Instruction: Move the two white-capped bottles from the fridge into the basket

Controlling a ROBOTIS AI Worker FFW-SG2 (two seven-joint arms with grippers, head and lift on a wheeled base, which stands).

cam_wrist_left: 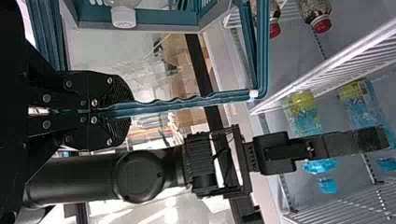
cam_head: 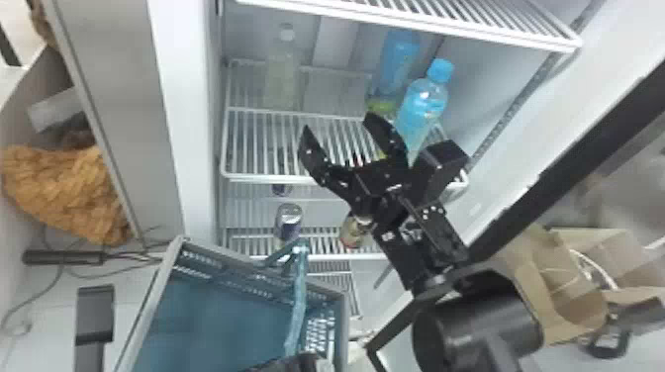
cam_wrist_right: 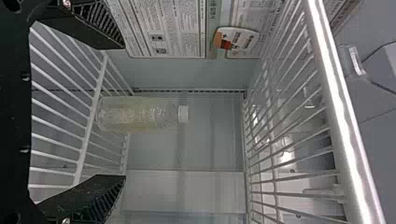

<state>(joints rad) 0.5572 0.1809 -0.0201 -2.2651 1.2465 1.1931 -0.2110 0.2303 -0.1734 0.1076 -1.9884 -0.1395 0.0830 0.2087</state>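
Note:
In the head view my right gripper [cam_head: 338, 123] stands open in front of the fridge's middle shelf. A white-capped bottle [cam_head: 282, 74] of pale liquid stands upright farther back on that shelf, to the left. The right wrist view has this bottle [cam_wrist_right: 140, 114] beyond the open right gripper [cam_wrist_right: 123, 112], whose fingers are apart from it. My left gripper [cam_head: 292, 363] is at the head view's bottom edge, by the teal basket [cam_head: 163, 297]. In the left wrist view the left gripper [cam_wrist_left: 109, 111] is shut on the basket handle [cam_wrist_left: 187, 102]; a white-capped bottle [cam_wrist_left: 123, 16] shows at the basket.
Blue-capped bottles [cam_head: 425, 101] stand on the shelf's right side, close to my right gripper. A wire shelf [cam_head: 420, 22] spans above. Cans [cam_head: 288, 220] rest on the lower shelf [cam_head: 316, 255]. The fridge's left wall edge [cam_head: 190, 123] and a cardboard box [cam_head: 559, 287] flank the space.

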